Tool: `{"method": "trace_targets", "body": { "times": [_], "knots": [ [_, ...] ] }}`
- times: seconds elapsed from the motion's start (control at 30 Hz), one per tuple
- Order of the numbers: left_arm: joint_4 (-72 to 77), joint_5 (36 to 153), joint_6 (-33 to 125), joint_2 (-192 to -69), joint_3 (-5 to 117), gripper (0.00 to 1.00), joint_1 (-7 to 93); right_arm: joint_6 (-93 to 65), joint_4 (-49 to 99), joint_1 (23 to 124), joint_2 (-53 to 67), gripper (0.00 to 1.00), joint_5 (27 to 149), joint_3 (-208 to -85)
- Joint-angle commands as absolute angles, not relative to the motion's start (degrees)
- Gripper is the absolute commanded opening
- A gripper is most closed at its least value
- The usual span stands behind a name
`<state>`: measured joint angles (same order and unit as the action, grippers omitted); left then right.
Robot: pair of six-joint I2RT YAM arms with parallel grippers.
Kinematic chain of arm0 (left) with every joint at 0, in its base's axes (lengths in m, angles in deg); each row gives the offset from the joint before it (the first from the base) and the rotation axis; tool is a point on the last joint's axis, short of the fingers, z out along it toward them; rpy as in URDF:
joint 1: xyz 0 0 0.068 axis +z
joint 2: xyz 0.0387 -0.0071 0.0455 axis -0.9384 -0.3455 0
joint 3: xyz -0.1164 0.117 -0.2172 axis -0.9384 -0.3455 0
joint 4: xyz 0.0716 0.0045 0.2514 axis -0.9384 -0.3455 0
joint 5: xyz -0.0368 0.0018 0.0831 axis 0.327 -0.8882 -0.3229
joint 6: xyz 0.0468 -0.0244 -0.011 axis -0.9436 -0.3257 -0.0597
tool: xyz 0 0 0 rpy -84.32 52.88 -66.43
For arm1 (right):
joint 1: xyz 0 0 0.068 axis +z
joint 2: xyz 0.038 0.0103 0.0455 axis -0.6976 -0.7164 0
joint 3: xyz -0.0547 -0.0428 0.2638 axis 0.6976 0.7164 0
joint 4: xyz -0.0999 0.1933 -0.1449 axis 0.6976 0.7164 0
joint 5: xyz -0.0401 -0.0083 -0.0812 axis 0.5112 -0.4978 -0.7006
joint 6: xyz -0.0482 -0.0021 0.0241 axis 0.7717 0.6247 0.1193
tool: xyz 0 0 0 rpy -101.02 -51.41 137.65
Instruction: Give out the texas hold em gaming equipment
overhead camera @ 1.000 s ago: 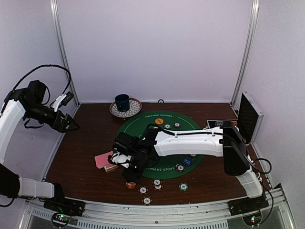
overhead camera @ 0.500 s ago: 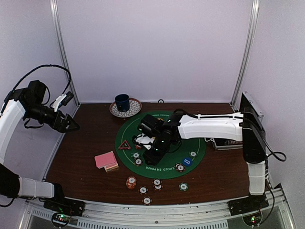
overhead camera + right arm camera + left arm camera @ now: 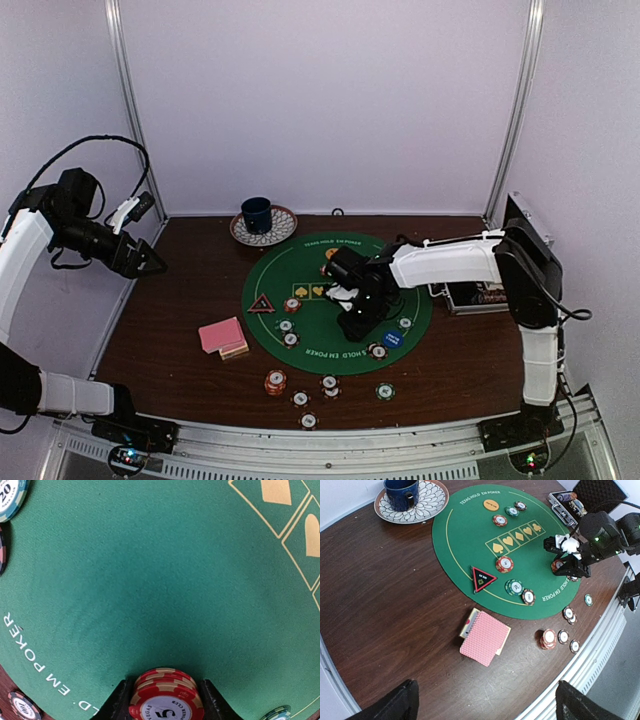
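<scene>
Reaching over mat [image 3: 150,580], R gripper [image 3: 165,705] pinches red chips [image 3: 165,682].

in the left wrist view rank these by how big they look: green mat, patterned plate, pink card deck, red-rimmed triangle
green mat
patterned plate and pink card deck: about alike, deck nearer
red-rimmed triangle

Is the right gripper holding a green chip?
No, the right gripper clamps a small stack of red chips marked 5.
</scene>
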<state>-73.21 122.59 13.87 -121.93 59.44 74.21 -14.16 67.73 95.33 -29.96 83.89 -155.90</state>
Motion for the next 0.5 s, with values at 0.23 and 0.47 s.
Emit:
{"method": "trace_targets", "body": {
  "times": [0.23,0.47],
  "knots": [
    [-73.3,123.9,13.0,-121.6,60.5,0.98,74.5,-16.0,64.9,95.8,-25.1,0.11,84.9,-151.6],
    [-73.3,124.2,13.0,-121.5,60.2,0.97,74.5,-16.2,64.4,96.6,-24.4,0.11,86.9,-149.8]
  ]
}}
